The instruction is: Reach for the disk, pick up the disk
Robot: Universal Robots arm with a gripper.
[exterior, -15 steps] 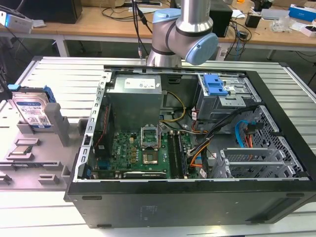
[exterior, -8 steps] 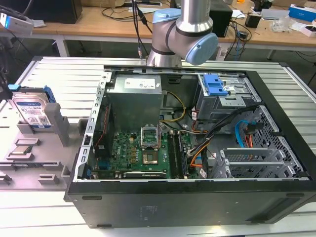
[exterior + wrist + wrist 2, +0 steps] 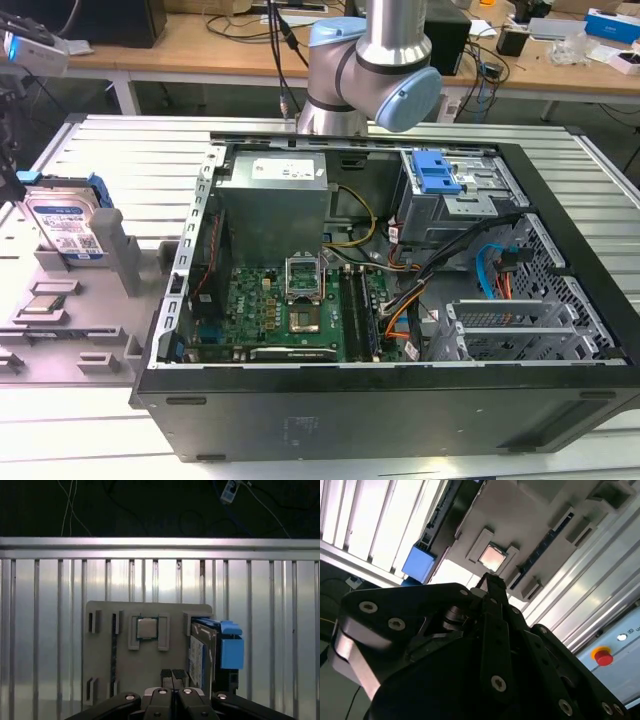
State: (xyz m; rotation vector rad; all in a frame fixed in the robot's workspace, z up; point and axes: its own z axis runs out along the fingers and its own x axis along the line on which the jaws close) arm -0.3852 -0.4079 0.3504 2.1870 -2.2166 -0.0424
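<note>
The disk (image 3: 65, 228) is a silver hard drive with a white-and-blue label and a blue bracket. It stands on edge in a grey holder (image 3: 110, 255) at the exterior view's left. My gripper (image 3: 18, 172) hangs just above and beside it, at that view's left edge. In the first wrist view the gripper (image 3: 172, 676) is shut and empty, its two fingertips pressed together over the grey plate, with the disk (image 3: 202, 655) close alongside. The second wrist view has the shut gripper (image 3: 490, 586) and the disk's blue bracket (image 3: 420, 562) apart from it.
A small square processor chip (image 3: 146, 628) sits in a pocket of the grey fixture plate (image 3: 105, 650) beside the disk. The open computer case (image 3: 380, 290) fills the middle of the ribbed metal table (image 3: 130, 150). A red button (image 3: 603, 657) is off to one side.
</note>
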